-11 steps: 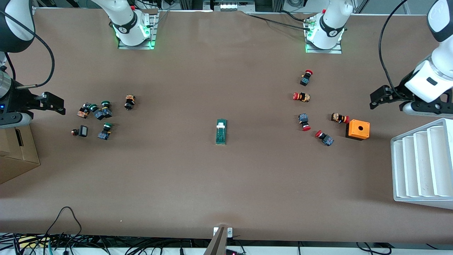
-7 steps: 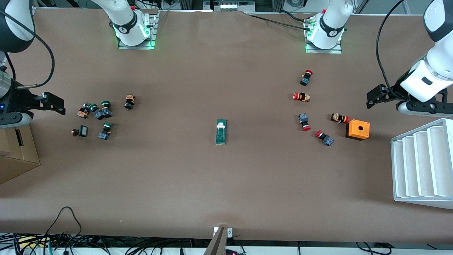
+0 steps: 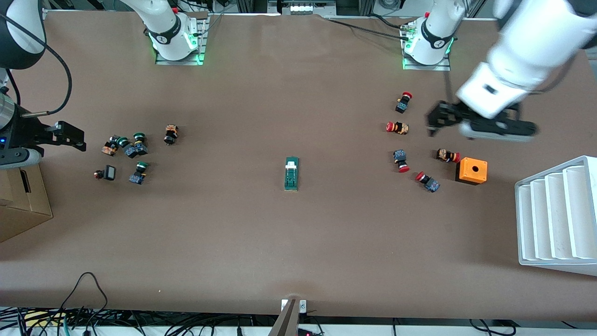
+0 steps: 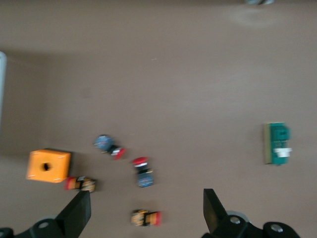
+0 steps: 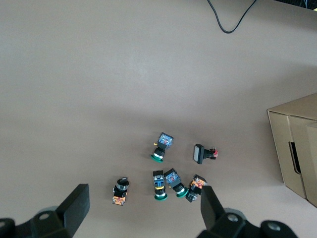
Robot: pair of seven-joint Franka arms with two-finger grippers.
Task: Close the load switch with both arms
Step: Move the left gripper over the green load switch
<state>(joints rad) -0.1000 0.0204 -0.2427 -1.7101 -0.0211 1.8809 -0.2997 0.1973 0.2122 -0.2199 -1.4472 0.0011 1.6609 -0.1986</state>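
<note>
At frame centre, front view:
load switch: flat on the desk, long axis running top to bottom of frame, white handle piece at its upper end; nothing touches it. Also seen at the right edge of the left wrist view.
left gripper: upper right of the front view, up in the air over the red-capped buttons, well apart from the switch; jaws spread wide, holding nothing; one finger at lower left of the wrist view.
right gripper: left edge of the front view, mid height, over the desk just beside the green-capped buttons, well apart from the switch; arm waits; jaws wide apart, holding nothing; finger at bottom left of the wrist view.
orange box: right of frame, round hole on top; a red-capped button lies just beside its upper left corner; inside of hole cannot be seen.
white tray: lower right edge, long slots side by side, contents cannot tell.
cardboard box: left edge, mid-low, partly cut off by the frame.
desk surface: brown matte cover; arm bases along the top edge with green lights.
room: cables along the bottom edge, under the desk's lower rim.
</note>
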